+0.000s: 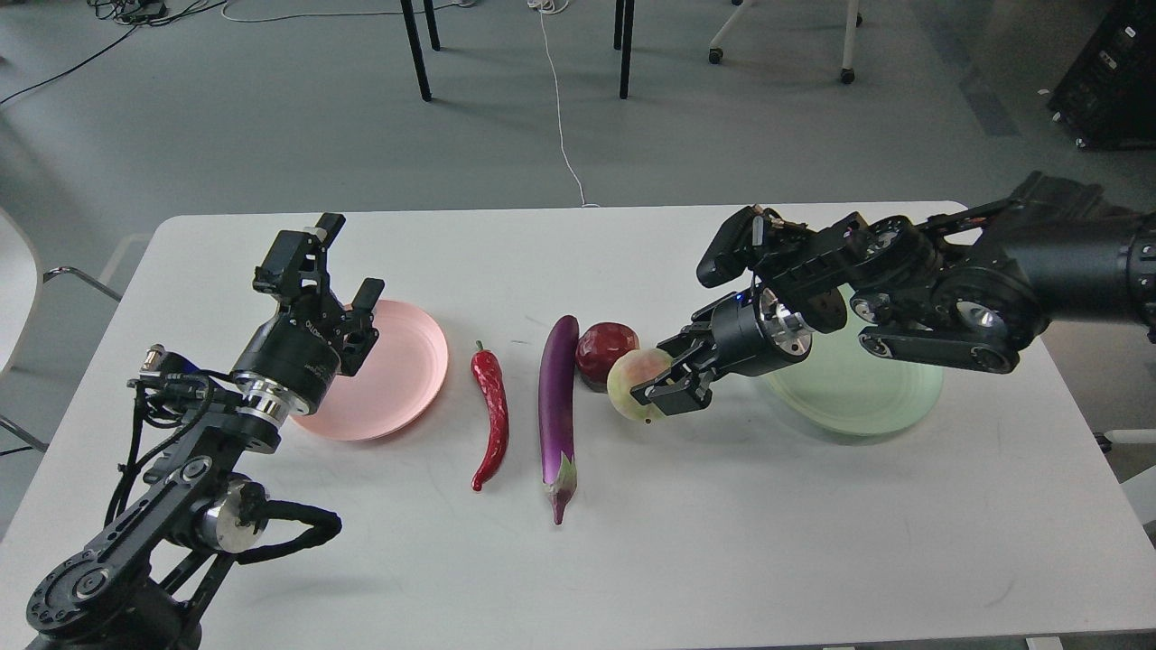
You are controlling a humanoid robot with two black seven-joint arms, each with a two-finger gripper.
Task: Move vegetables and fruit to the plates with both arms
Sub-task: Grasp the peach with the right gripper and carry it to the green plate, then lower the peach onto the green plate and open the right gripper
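My right gripper [652, 390] is shut on the pale yellow-green peach [632, 383] and holds it above the table, in front of the dark red pomegranate [601, 348]. The mint green plate [858, 393] lies to the right, partly under my right arm. The purple eggplant [557, 406] and the red chili pepper [490, 411] lie on the table left of the fruit. My left gripper [336, 267] is open and empty above the left edge of the pink plate [406, 366].
The white table [768, 542] has rounded corners, with its far edge just behind the arms. Black chair legs [415, 50], a white cable [560, 108] and a wheeled chair base stand on the grey floor beyond.
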